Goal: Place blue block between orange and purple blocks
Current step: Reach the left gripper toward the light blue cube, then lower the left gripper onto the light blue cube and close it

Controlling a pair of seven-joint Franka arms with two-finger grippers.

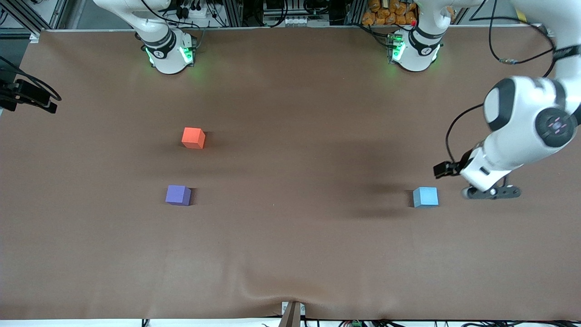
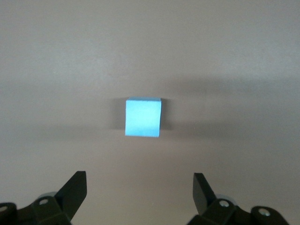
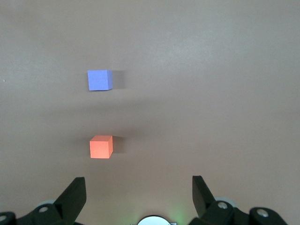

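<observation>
The light blue block point(image 1: 425, 197) sits on the brown table toward the left arm's end. My left gripper point(image 1: 492, 192) hangs well above the table beside the block, toward the table's end, open and empty. In the left wrist view the blue block point(image 2: 143, 117) lies ahead of the open left gripper point(image 2: 139, 180), not between its fingers. The orange block point(image 1: 193, 137) and the purple block point(image 1: 178, 195) sit apart toward the right arm's end, the purple one nearer the front camera. My right gripper point(image 3: 139, 183) is open and empty, high over the table, at the edge of the front view. The right wrist view shows the orange block point(image 3: 101, 146) and the purple block point(image 3: 100, 79).
The two arm bases point(image 1: 170, 50) point(image 1: 413, 47) stand along the table's edge farthest from the front camera. My black right gripper point(image 1: 27, 95) juts in at the right arm's end. A small bracket point(image 1: 292, 313) sits at the nearest edge. Bare brown table cover point(image 1: 290, 204) lies between the blocks.
</observation>
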